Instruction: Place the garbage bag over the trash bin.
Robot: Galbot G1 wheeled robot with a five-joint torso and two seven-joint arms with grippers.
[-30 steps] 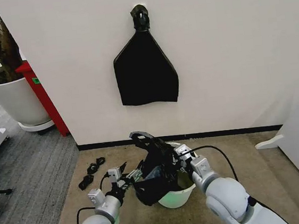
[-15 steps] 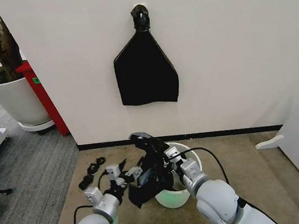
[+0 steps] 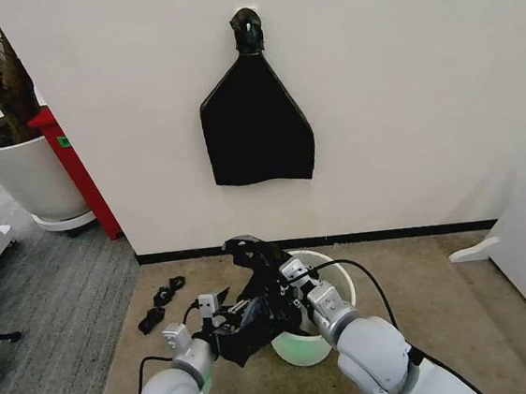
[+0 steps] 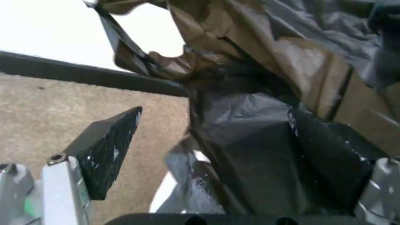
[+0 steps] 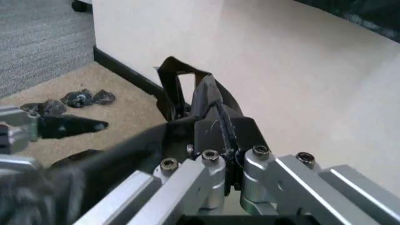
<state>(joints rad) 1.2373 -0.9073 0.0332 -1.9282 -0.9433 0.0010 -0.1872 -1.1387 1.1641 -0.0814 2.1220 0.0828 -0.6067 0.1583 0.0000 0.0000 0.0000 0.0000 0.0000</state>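
Garbage bag [image 3: 259, 296] bunched beside trash bin [image 3: 309, 347], right gripper [image 5: 216, 123] pinching it, left gripper [image 4: 212, 154] spread wide, no legible writing.

The garbage bag [image 3: 259, 296], black, glossy and crumpled, is held in the air by the right gripper, above and left of the trash bin [image 3: 307, 348]. The bin, a round white bucket, stands upright on the tan floor near the wall.
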